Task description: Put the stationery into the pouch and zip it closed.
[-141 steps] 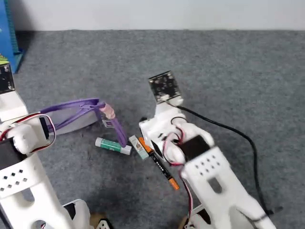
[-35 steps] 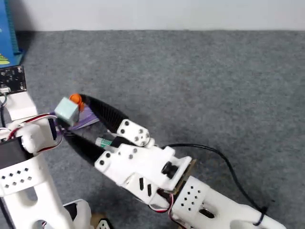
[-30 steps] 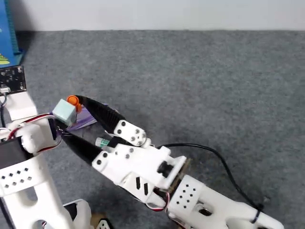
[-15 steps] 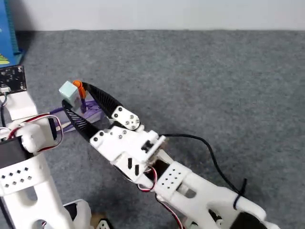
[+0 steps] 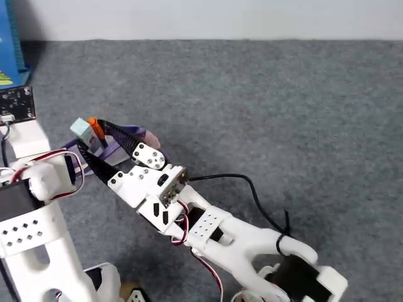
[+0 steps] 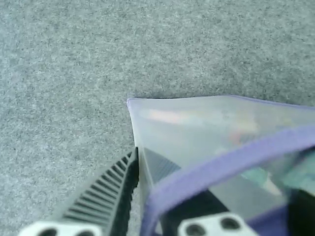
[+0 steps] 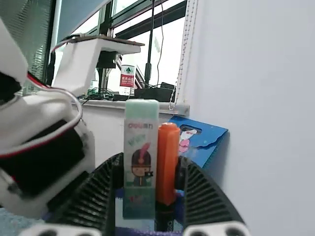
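My right gripper (image 5: 88, 133) is shut on a pale green eraser (image 5: 80, 128) and an orange pen (image 5: 93, 124), held side by side and upright just above the purple-edged clear pouch (image 5: 113, 151). In the right wrist view the eraser (image 7: 141, 157) and pen (image 7: 168, 162) stand between the black fingers (image 7: 101, 189) of the right gripper (image 7: 147, 179). My left gripper (image 6: 147, 206) pinches the pouch's purple zip edge (image 6: 221, 164), holding the translucent pouch (image 6: 197, 123) up off the grey carpet. The right arm hides the carpet in front of the pouch.
A blue box (image 5: 9, 56) stands at the far left by the white wall. The right arm's black cable (image 5: 252, 189) loops over the carpet. The left arm's white body (image 5: 31, 233) fills the near left corner. Open grey carpet (image 5: 283, 100) lies to the right.
The right gripper lifted the eraser and pen off the carpet, swung left, and now holds them a little farther left over the pouch. The left arm has stayed still.
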